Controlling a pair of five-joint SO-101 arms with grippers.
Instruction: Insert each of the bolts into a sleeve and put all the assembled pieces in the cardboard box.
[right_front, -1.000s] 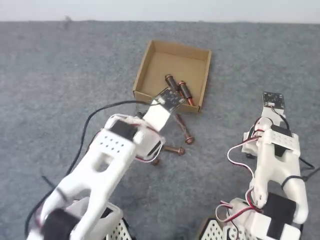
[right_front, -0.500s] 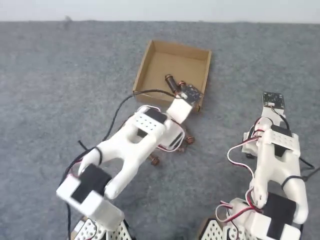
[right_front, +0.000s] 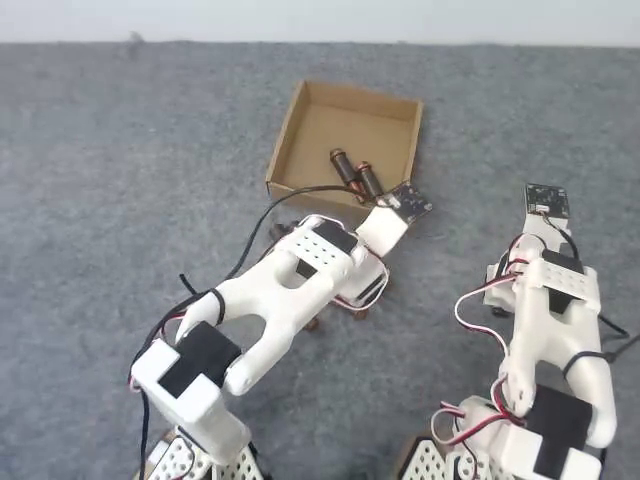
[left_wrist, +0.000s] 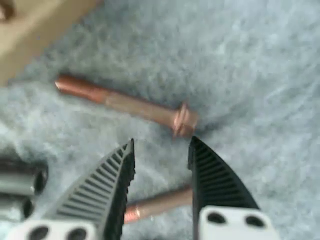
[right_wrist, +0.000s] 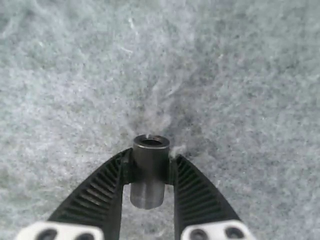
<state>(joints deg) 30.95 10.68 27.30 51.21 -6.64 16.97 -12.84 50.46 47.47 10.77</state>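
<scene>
My left gripper (left_wrist: 161, 146) is open, low over the grey carpet. A copper bolt (left_wrist: 125, 103) lies crosswise just past its fingertips, head near one tip. A second bolt (left_wrist: 159, 204) lies between the fingers, closer to the wrist. Two dark sleeves (left_wrist: 20, 187) rest off to one side. In the high view the left arm (right_front: 320, 260) stretches to the front right corner of the cardboard box (right_front: 288, 135), which holds two assembled pieces (right_front: 355, 176). My right gripper (right_wrist: 150, 161) is shut on an upright dark sleeve (right_wrist: 150, 172), above the carpet at the right.
Bolt ends (right_front: 360, 313) poke out from under the left arm in the high view. The box's cardboard wall (left_wrist: 35, 25) is close beside the left gripper. The right arm (right_front: 548, 290) stands apart on the right, with open carpet around it.
The left arm has swung to the right along the box's front and stretched out toward its front right corner. The right arm has kept still with the sleeve.
</scene>
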